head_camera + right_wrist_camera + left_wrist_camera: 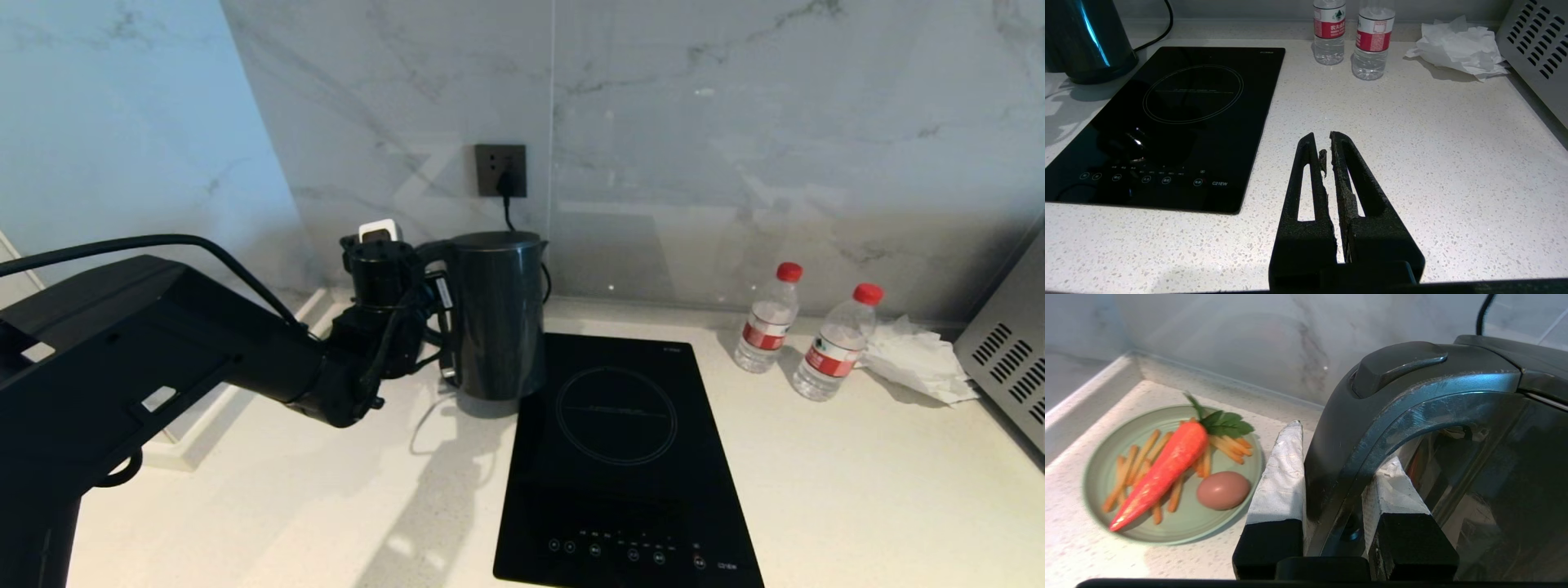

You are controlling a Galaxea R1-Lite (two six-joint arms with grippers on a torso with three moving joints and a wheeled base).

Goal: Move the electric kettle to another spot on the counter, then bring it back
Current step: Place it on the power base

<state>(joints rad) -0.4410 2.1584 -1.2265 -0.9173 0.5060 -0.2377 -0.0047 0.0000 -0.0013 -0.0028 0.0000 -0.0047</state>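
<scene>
1. We count one electric kettle [498,314], two water bottles with red caps [767,318] and [834,343], one crumpled white tissue [918,359], one black induction hob [624,457] and one green plate [1098,469] bearing one carrot, one egg and a scatter of fries.
2. We find the kettle upright at the back of the tabletop [857,490], just beside the hob's rear left corner and below a wall socket [500,170] with a plug and cord in it.
3. The left pincer [437,314] is clamped on the kettle's loop handle [1372,449]; in the left wrist view one padded finger [1284,473] lies on each side of the handle.
4. The right pincer [1325,153] hangs above bare tabletop to the right of the hob, its jaws drawn together with nothing between them.
5. Edges: a raised ledge borders the tabletop on the left; a perforated metal appliance [1008,359] stands at the right edge, with the tissue just beside it.
6. Open room: bare tabletop lies in front of the kettle left of the hob, and a wide stretch lies right of the hob in front of the bottles.
7. The surface is off-white speckled stone; the walls are grey-veined marble.
</scene>
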